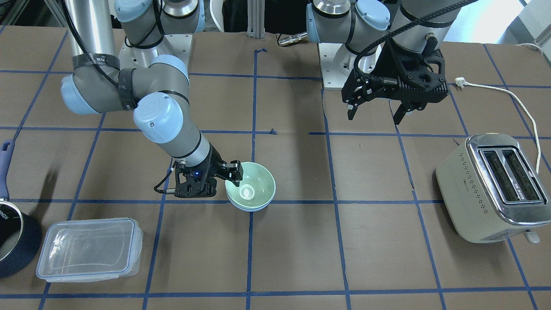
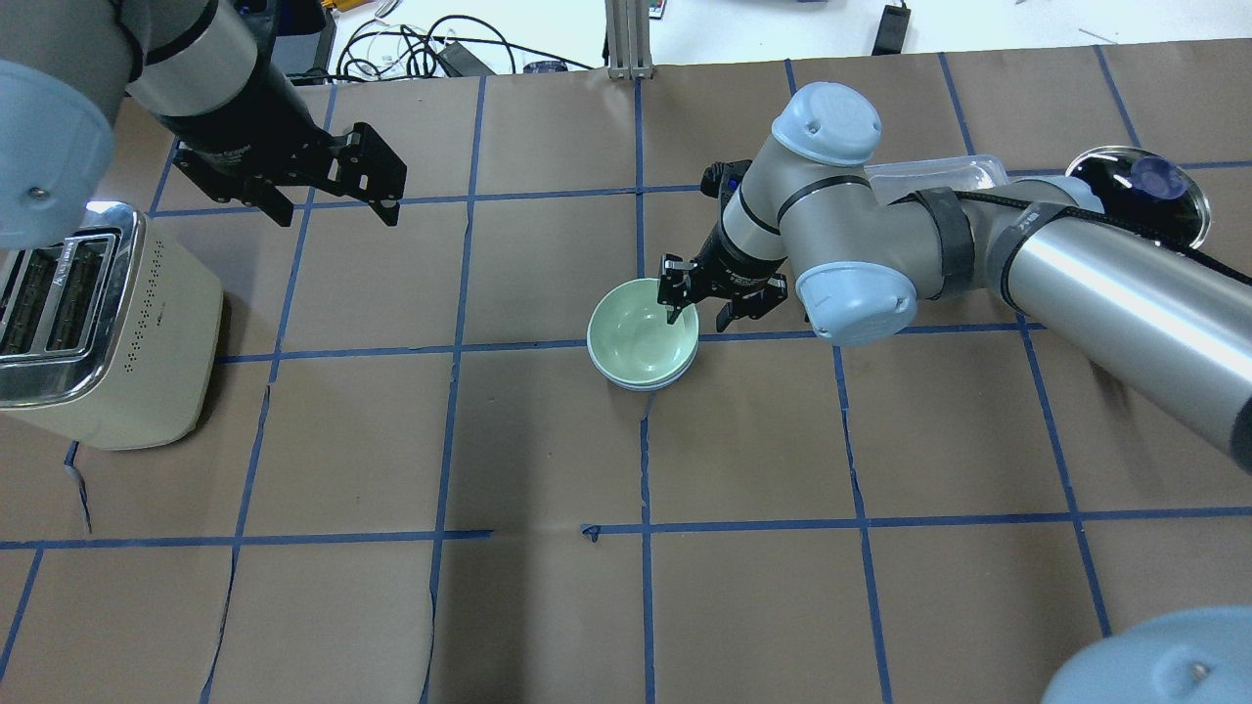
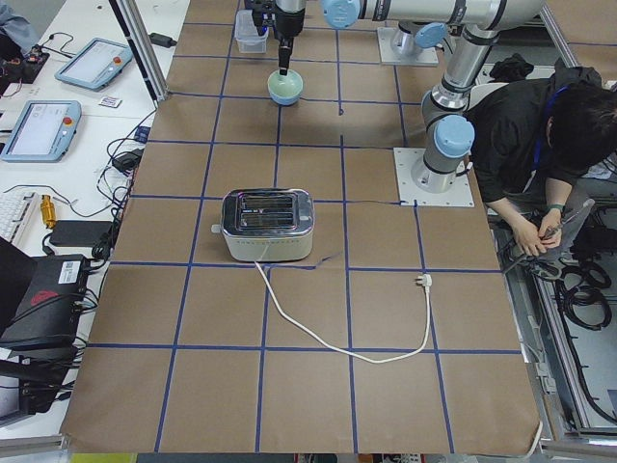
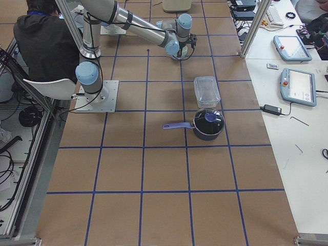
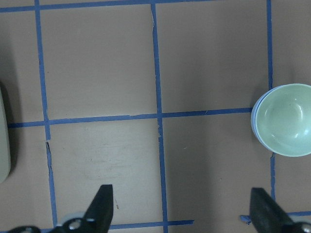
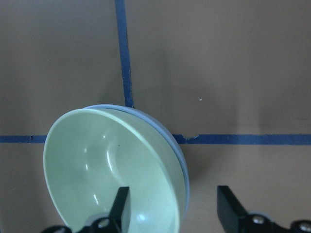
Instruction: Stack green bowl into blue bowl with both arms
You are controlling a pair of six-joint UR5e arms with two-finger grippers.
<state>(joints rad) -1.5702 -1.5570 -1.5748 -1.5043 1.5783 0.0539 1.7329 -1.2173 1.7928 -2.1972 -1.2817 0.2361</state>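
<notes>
green bowl (image 2: 641,332) sits nested in blue bowl (image 1: 249,208), mid-table | right gripper (image 2: 699,319) closest, jaws apart straddling its rim, one finger inside, clamping nothing | left gripper (image 2: 335,213) wide open, empty, well off by toaster (image 2: 98,323) | guess right just lifts clear

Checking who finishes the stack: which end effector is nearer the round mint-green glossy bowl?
Right. The right end effector straddles the rim of the round mint-green glossy bowl, one finger inside. The left end effector hangs far off, toward the cream toaster.
</notes>
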